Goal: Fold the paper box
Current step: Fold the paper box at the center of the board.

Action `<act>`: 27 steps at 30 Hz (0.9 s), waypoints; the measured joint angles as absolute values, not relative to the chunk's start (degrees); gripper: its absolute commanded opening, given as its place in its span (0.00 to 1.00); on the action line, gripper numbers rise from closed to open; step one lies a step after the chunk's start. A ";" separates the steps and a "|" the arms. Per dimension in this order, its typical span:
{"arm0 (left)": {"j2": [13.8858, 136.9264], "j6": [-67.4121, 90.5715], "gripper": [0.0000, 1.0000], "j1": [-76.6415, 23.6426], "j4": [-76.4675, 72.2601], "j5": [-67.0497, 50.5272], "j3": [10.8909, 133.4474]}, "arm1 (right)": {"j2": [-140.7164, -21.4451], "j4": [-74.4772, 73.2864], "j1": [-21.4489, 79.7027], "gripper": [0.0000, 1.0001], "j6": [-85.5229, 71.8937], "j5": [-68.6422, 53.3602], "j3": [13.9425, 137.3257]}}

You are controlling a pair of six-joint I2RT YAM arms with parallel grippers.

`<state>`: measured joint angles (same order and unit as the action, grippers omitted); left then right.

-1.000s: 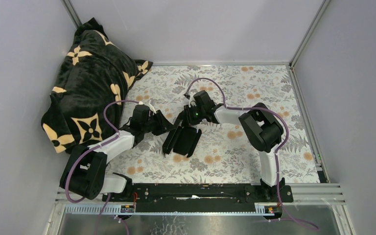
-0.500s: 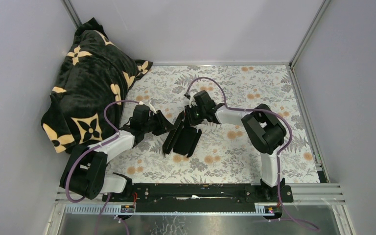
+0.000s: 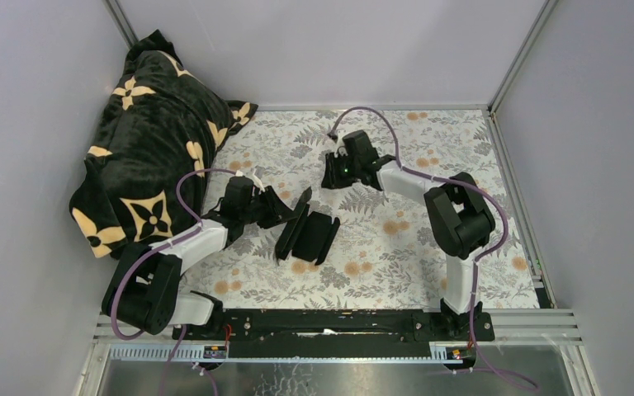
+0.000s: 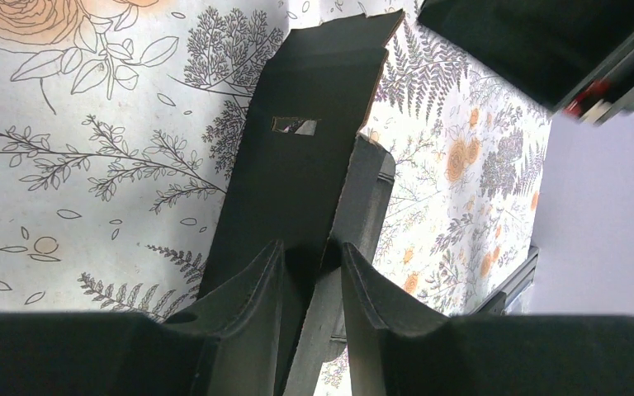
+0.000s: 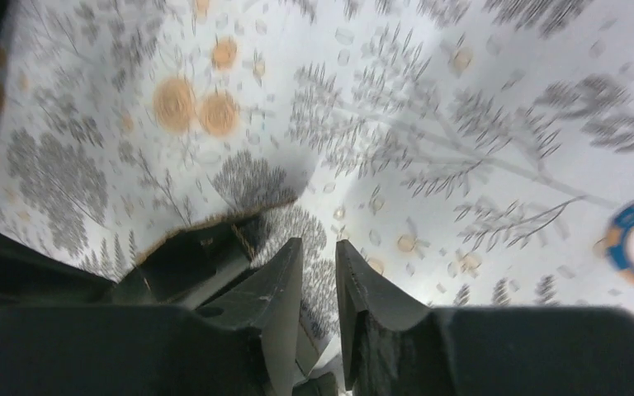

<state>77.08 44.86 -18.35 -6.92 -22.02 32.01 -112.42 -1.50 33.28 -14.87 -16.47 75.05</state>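
Roughly halfway at best, by my judgement: the paper box lies on the flowered cloth a little to the right of the blanket, creased but not closed. In the left wrist view, 1 long panel with a small slot cut in it leans up beside a second raised wall, and their edges do not meet. From above, the card reads as 2 loose leaves rather than a box.

The left gripper sits between the blanket and the box, its 2 fingers pinched on an edge of the card. The right gripper is farther from the blanket than the box is, apart from the card. Its fingers stand a narrow slit apart with only cloth showing between them, so it holds nothing.

What is left, I think, is most of the shaping: standing the walls square, turning in the flaps, and seating a tab in that slot.
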 measured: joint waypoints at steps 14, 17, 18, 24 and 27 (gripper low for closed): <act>77.47 44.86 0.36 -18.39 -7.31 -22.33 32.01 | -126.45 -3.60 29.06 0.35 -17.82 -26.83 93.45; 77.49 44.86 0.36 -18.39 -7.31 -22.33 32.01 | -128.18 -4.03 29.08 0.35 -18.74 -29.28 93.47; 77.49 44.86 0.36 -18.39 -7.31 -22.31 32.01 | -128.49 -3.97 29.08 0.35 -19.03 -29.95 93.32; 77.49 44.82 0.36 -18.39 -7.22 -22.26 32.12 | -128.55 -2.68 29.15 0.35 -19.86 -33.04 90.52; 77.49 44.73 0.36 -18.39 -7.20 -22.26 32.12 | -128.55 -2.48 29.26 0.34 -19.99 -34.13 88.99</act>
<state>77.49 44.73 -18.39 -7.20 -22.26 32.12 -128.55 -2.48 29.26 -19.99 -34.13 88.99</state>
